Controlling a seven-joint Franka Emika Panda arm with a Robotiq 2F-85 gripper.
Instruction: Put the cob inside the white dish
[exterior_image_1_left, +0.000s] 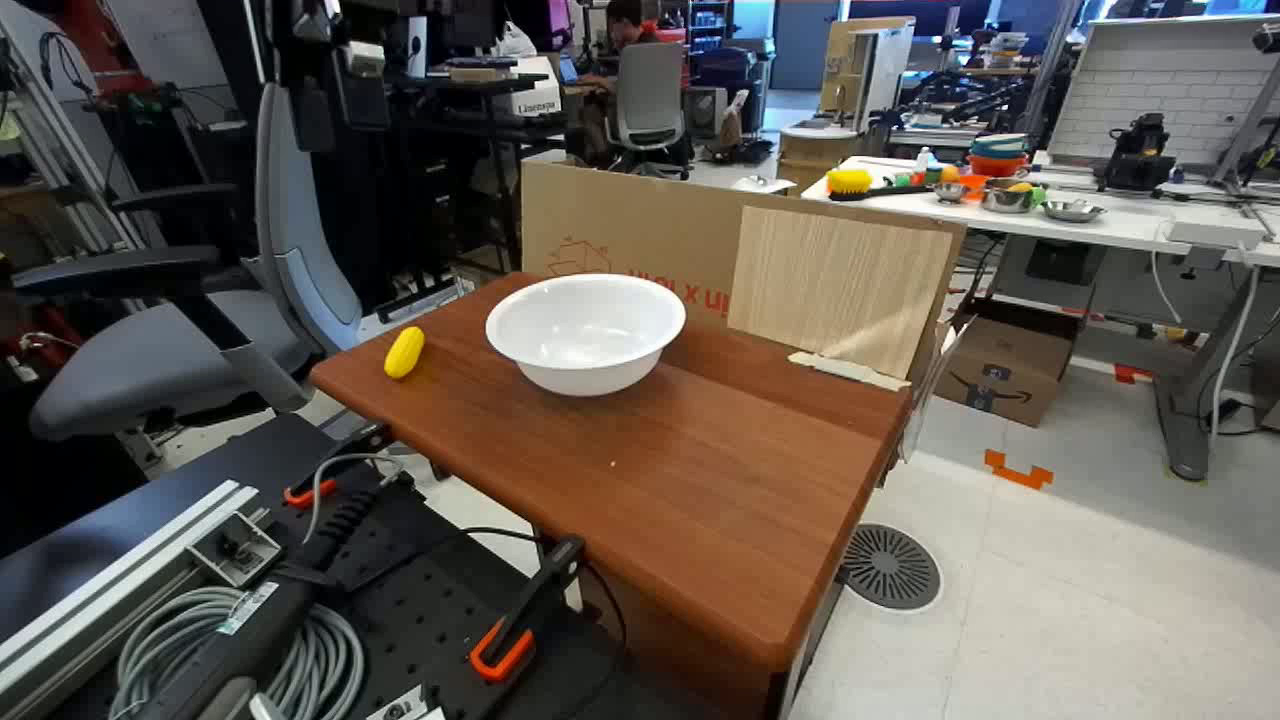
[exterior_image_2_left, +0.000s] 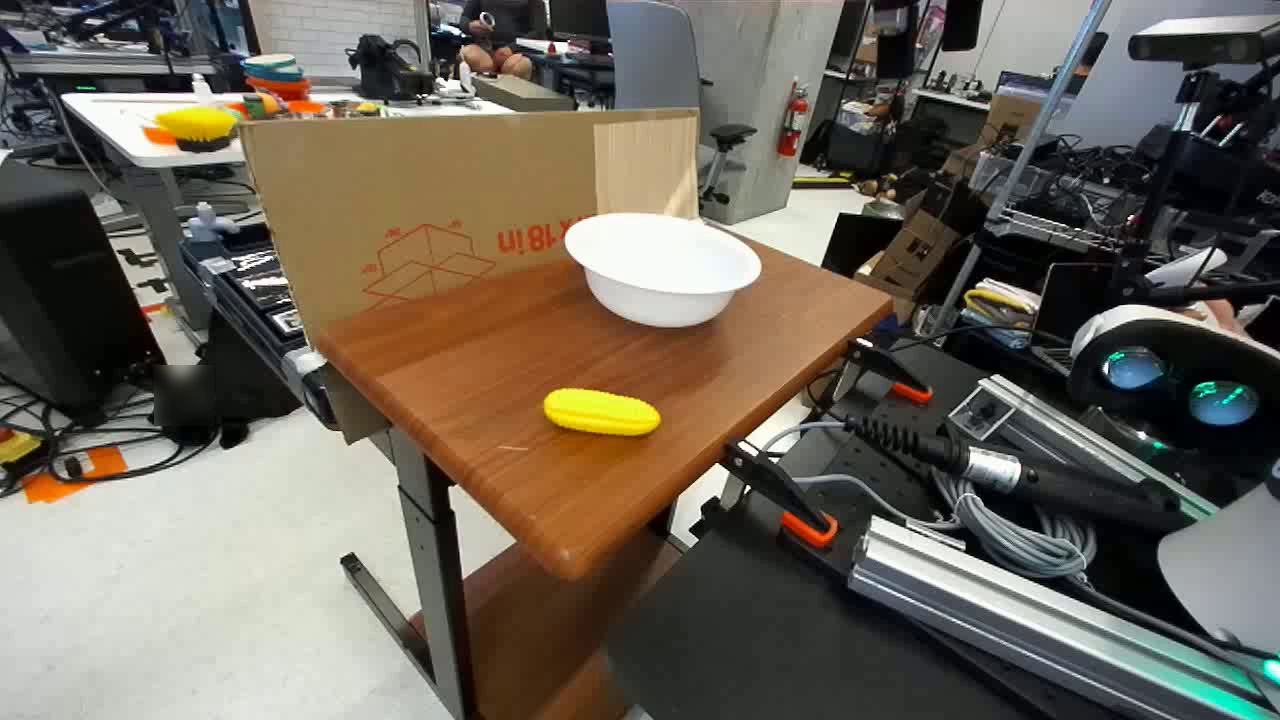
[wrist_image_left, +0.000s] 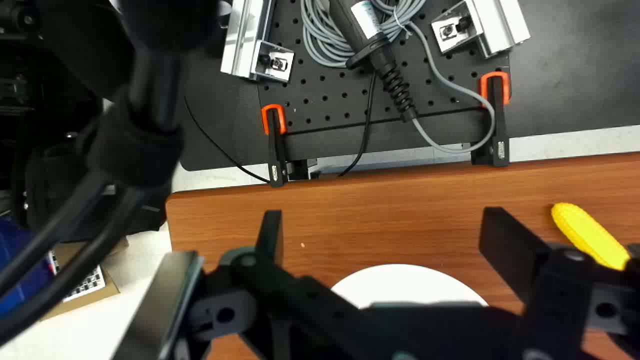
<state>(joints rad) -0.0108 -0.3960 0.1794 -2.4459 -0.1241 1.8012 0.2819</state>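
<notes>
The yellow cob (exterior_image_1_left: 404, 353) lies on the brown table near one end, apart from the white dish. It also shows in an exterior view (exterior_image_2_left: 602, 412) and in the wrist view (wrist_image_left: 590, 235), where the gripper's right side partly covers it. The white dish (exterior_image_1_left: 585, 330) stands upright on the table and looks empty in an exterior view; it also shows in an exterior view (exterior_image_2_left: 665, 275). In the wrist view the gripper body hides much of the dish (wrist_image_left: 407, 285). My gripper (wrist_image_left: 384, 215) is wide open and empty, high above the table. Its dark fingers hang at the top of an exterior view (exterior_image_1_left: 342, 125).
A cardboard sheet (exterior_image_1_left: 620, 225) stands along the table's far edge, with a wood-look panel (exterior_image_1_left: 840, 285). Orange-tipped clamps (exterior_image_1_left: 530, 610) grip the near table edge. Coiled grey cable (exterior_image_1_left: 320, 650) and metal rails lie on the black base. A grey chair (exterior_image_1_left: 180, 330) stands beside the table.
</notes>
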